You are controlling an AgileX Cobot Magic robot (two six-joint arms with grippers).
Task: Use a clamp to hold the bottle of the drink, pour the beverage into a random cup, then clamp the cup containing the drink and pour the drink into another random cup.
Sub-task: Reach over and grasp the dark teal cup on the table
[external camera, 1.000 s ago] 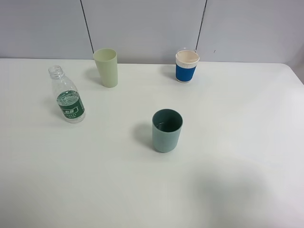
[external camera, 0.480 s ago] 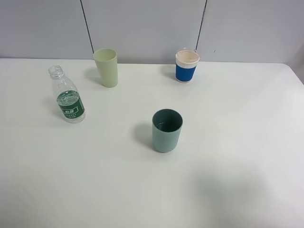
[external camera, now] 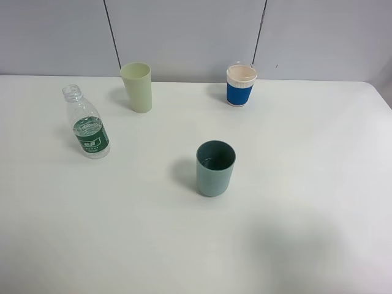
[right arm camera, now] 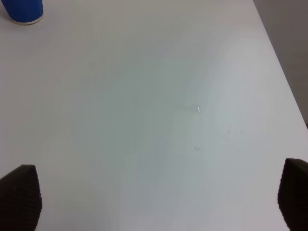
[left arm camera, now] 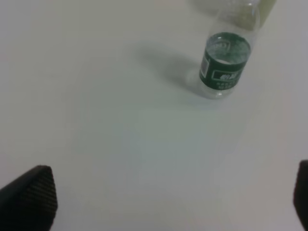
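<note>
Exterior high view: I see no arm or gripper in this frame. The clear plastic bottle [external camera: 86,125], green label and no cap, stands upright at the left of the white table [external camera: 306,184]. A pale green cup [external camera: 136,86] stands behind it, toward the wall. A paper cup with a blue sleeve [external camera: 241,85] stands at the far right of centre. A teal cup [external camera: 215,168] stands alone mid-table, well apart from the rest. I cannot tell how much liquid any vessel holds.

Left wrist view: the left gripper [left arm camera: 166,197] hangs over bare table, its dark fingertips [left arm camera: 31,195] at opposite edges of the frame (jaws spread wide, nothing between them). The bottle [left arm camera: 225,65] stands ahead of the jaws, well apart from them.

Right wrist view: the right gripper [right arm camera: 159,197] likewise has its jaws fully apart and grips nothing; one fingertip [right arm camera: 21,192] shows at each edge. Only the base of the blue-sleeved cup [right arm camera: 21,10] appears, far from the jaws.
</note>
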